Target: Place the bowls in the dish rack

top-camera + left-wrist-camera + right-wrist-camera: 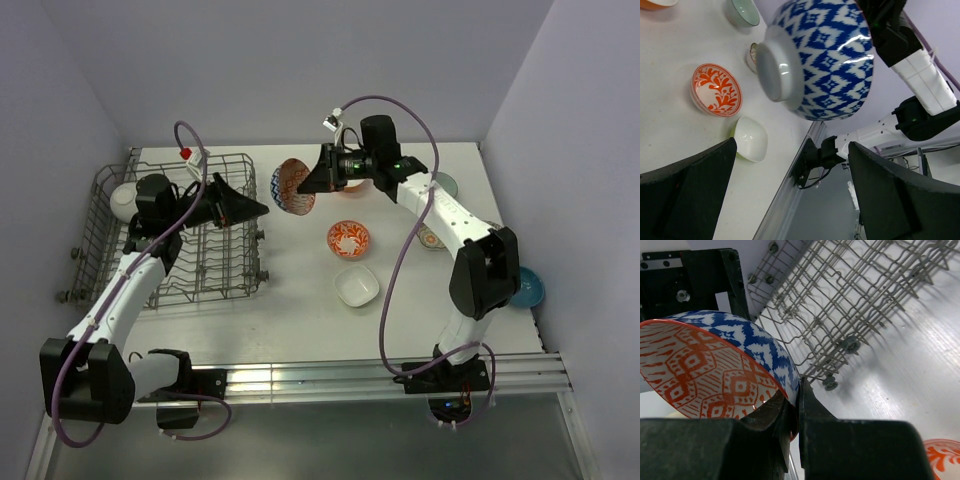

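My right gripper (797, 410) is shut on the rim of a bowl (720, 370) that is blue-patterned outside and orange-patterned inside. It holds the bowl tilted in the air just right of the dish rack (215, 265). In the top view the bowl (292, 187) hangs between both grippers. My left gripper (252, 212) reaches over the rack's right side, open, with nothing between its fingers (690, 190). The bowl's white foot (777, 70) faces it at a short distance. A white bowl (125, 198) sits in the rack's far left corner.
On the table lie a red-orange patterned bowl (348, 239), a square white bowl (357, 286), a scalloped bowl (432, 238), a pale green bowl (444, 185) and an orange bowl (350, 186) partly behind my right gripper. A blue bowl (527, 288) sits at the right edge.
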Controlling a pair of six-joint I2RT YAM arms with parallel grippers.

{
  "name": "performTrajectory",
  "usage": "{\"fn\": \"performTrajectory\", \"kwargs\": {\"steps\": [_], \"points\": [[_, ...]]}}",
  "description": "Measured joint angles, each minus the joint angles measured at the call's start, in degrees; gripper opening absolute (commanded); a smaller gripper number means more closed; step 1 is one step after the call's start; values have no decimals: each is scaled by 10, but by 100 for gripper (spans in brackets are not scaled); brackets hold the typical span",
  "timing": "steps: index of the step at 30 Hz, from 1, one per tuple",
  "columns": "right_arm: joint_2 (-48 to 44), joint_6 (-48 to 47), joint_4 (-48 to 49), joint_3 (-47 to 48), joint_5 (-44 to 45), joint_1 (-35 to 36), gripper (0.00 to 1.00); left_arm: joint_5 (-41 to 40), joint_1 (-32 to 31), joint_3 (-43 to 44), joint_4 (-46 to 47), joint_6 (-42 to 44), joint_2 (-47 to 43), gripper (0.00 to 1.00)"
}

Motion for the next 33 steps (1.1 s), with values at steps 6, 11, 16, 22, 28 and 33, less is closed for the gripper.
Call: {"fn": "performTrajectory", "kwargs": {"steps": [6, 11, 16, 22, 28, 33], "points": [[23, 52, 31, -12, -9, 8, 0, -24, -22, 0, 42, -39, 0, 99], [24, 62, 34, -18, -8, 13, 0, -50, -37, 1, 56, -48, 1, 100], [24, 64, 35, -18, -8, 29, 0, -77, -55, 16, 46, -44, 3, 99], [24, 70, 40, -23, -7, 36, 0, -103, -64, 31, 27, -34, 6, 95], [24, 72, 40, -26, -7, 36, 0, -107, -64, 31, 26, -36, 12, 79], [24, 64, 32, -26, 1, 36, 0, -109, -64, 31, 19, -35, 15, 73]]}}
